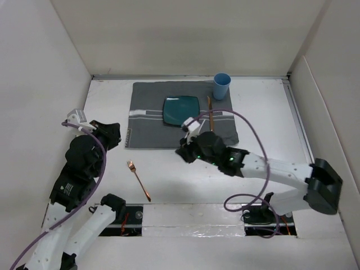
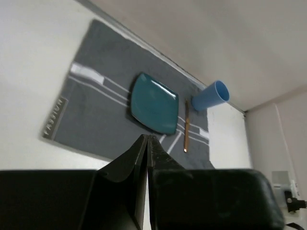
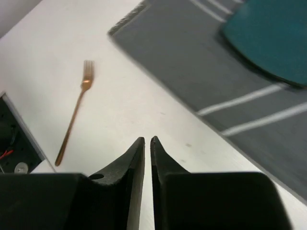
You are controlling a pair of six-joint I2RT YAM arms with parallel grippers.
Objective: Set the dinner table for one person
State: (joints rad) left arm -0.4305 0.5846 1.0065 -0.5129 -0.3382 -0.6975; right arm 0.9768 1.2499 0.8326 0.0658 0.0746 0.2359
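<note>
- Arm bases sit at the near edge of the worktop, a white surface walled on three sides. From above, the left jaws hang just beside the left edge of the grey placemat, and the right jaws sit over its near edge.
- On the placemat lie a teal plate and, just right of it, a thin copper utensil, possibly a knife, though it is too small to tell. A blue cup stands at the far right corner.
- Between the arms a copper fork lies on bare worktop, apart from both, with open room around it.
- Left wrist view: the left jaws are pressed together with tips touching and hold nothing.
- Right wrist view: the right jaws are drawn in to a hairline slit and grip nothing. Bare worktop lies below them, the fork is off to the left, and the placemat edge runs to the right.
</note>
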